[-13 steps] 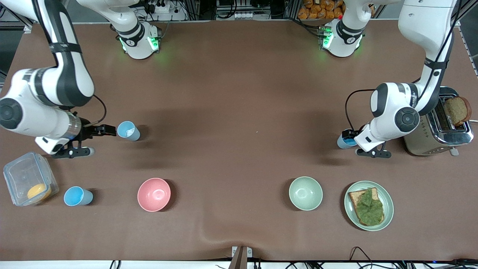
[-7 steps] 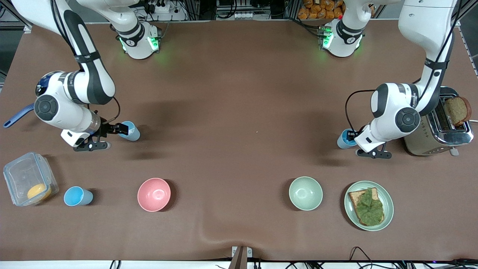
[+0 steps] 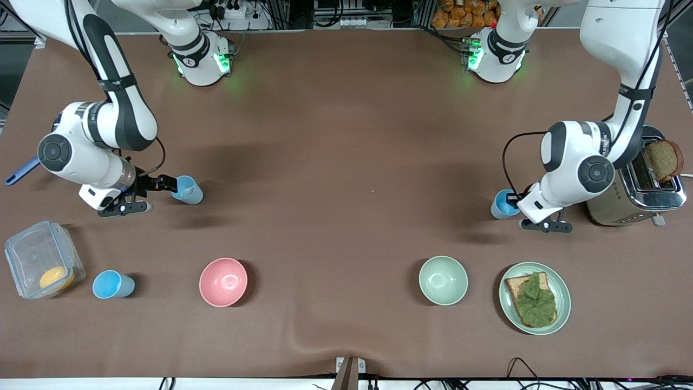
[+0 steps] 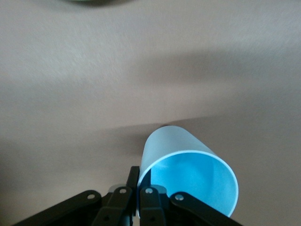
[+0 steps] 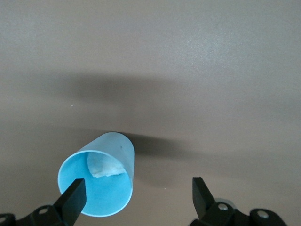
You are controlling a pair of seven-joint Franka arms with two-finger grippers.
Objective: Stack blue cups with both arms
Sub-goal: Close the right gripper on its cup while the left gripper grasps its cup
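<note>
— Why is the left claw (image 4: 138,197) pinching that blue cup's (image 4: 188,181) rim?

— Probably gripping to lift it for stacking, near the toaster (image 3: 633,189). The right claw (image 5: 136,195) is gaping, one finger seemingly inside the paler cup (image 5: 99,181), toward its end of the surface (image 3: 346,135).

A round pink bowl (image 3: 223,281), pale green bowl (image 3: 443,280), green plate (image 3: 561,287) of lettuce-topped toast (image 3: 533,299), clear plastic container (image 3: 28,254), and chrome toaster (image 3: 622,201) stand on the brown table (image 3: 346,135).

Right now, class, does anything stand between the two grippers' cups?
Nothing visible. The left gripper is shut on the brighter cup; the open right gripper is at the paler cup. Bare table lies between; pink bowl and green bowl sit nearer the camera.
</note>
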